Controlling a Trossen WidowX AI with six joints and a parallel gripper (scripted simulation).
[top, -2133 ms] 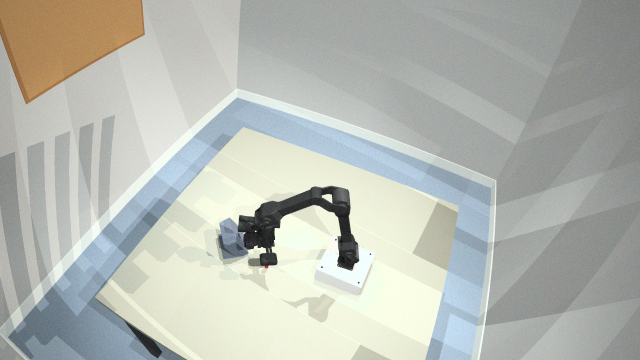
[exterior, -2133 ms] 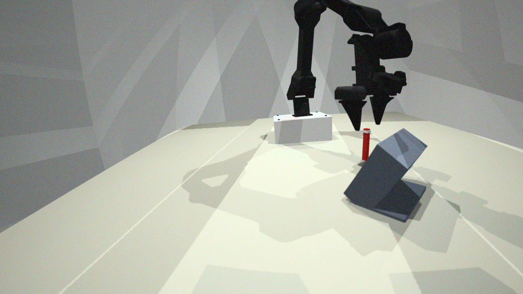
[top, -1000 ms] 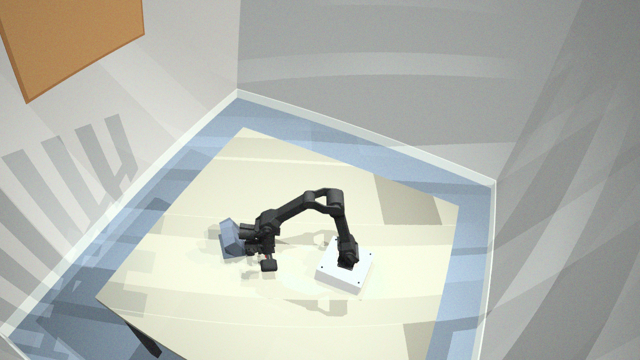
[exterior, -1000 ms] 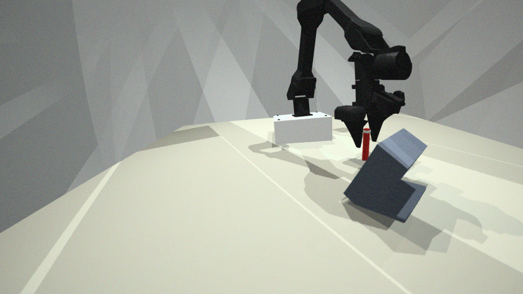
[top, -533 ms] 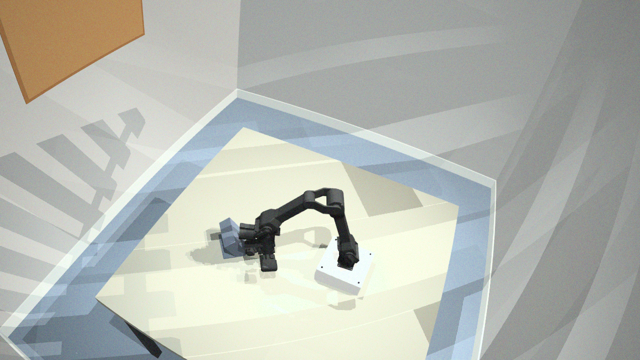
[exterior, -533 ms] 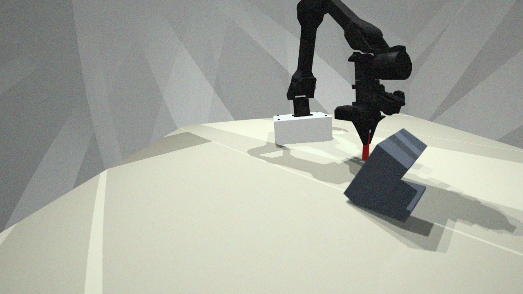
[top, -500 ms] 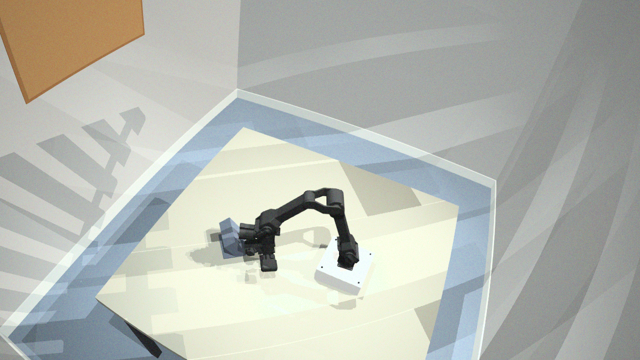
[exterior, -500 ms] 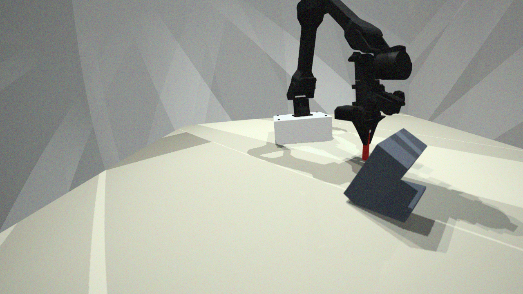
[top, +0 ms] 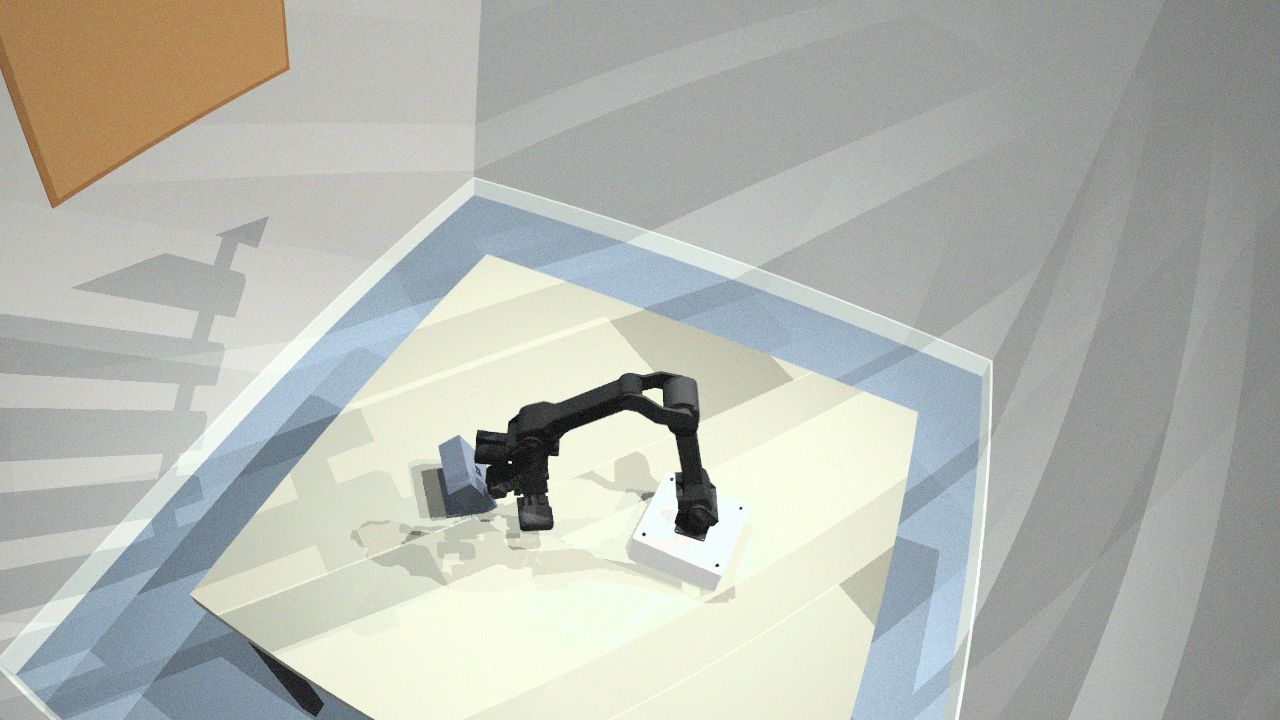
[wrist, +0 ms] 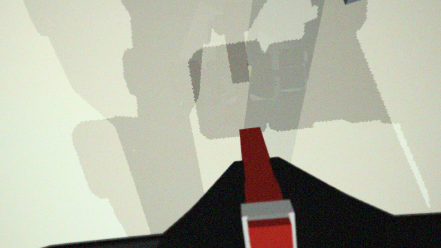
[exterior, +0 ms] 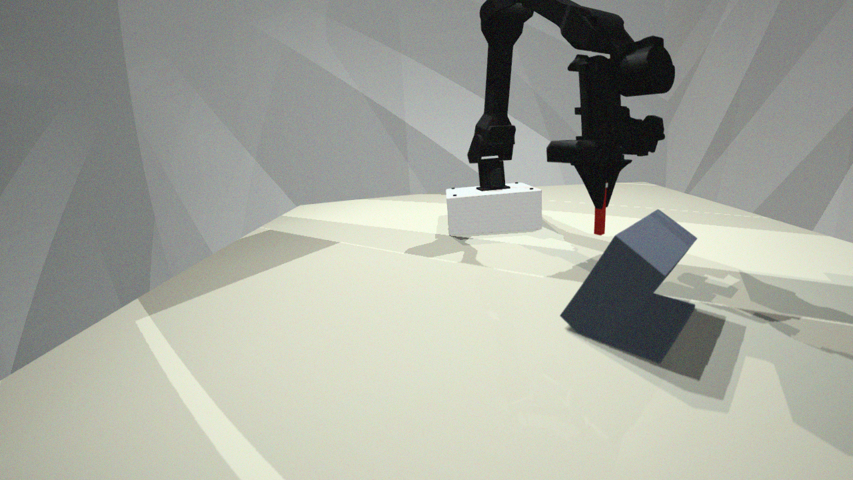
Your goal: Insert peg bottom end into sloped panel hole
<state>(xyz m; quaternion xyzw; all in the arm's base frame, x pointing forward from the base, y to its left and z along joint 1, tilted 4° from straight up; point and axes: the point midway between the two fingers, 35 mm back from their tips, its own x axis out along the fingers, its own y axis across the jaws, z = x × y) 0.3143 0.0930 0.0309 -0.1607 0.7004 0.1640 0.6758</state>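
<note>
The black fingers (exterior: 601, 194) are closed on the red peg (exterior: 599, 219), gripping it near its top (a grey band (wrist: 267, 210) rings that end) with the lower part hanging straight down below them. In the exterior view the peg is upright just beside the sloped blue-grey panel (exterior: 620, 286), on the side toward the arm's white base block (exterior: 524, 210). Its bottom end is off the cream bench (exterior: 358, 334).

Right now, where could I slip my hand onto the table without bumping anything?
The wide stretch of table left of the blue sloped panel and in front of the white base has room. It is tight between panel and base, where the fingers hold the red peg.
</note>
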